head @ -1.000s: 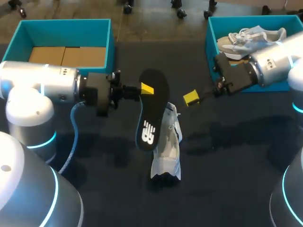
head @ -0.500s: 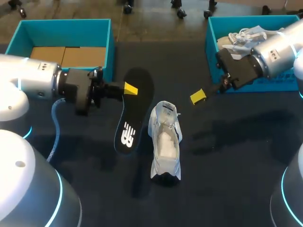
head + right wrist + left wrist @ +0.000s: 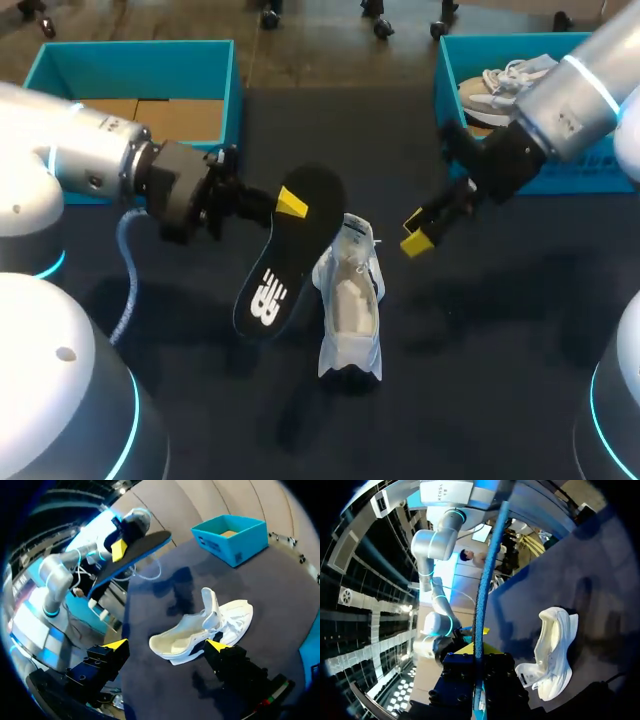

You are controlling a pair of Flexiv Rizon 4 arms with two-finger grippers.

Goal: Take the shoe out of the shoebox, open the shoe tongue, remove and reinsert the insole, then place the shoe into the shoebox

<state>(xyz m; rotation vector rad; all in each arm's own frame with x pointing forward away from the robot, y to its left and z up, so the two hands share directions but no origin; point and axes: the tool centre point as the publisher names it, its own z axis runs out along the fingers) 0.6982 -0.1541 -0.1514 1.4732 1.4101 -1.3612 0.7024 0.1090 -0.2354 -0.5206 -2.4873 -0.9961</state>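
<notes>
1. Moved since a second ago: insole (image 3: 288, 250) swung leftward off the shoe (image 3: 350, 310); right gripper (image 3: 414, 232) came lower.
2. Left gripper (image 3: 290, 203): clamped on the insole's upper end; one fingertip hidden.
3. Shoe: white, upright on table (image 3: 500, 350), beside insole.
4. Right gripper: fingers spread wide, empty.
5. Box (image 3: 445, 90): second shoe (image 3: 500, 85) partly hidden by right arm (image 3: 560, 110).

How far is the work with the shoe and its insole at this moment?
Done: the shoe is on the table, tongue open, insole out. In hand: the left gripper holds the insole in the air beside the shoe; the right gripper hangs open near it. Left: put the insole back, then the shoe into the box.
</notes>
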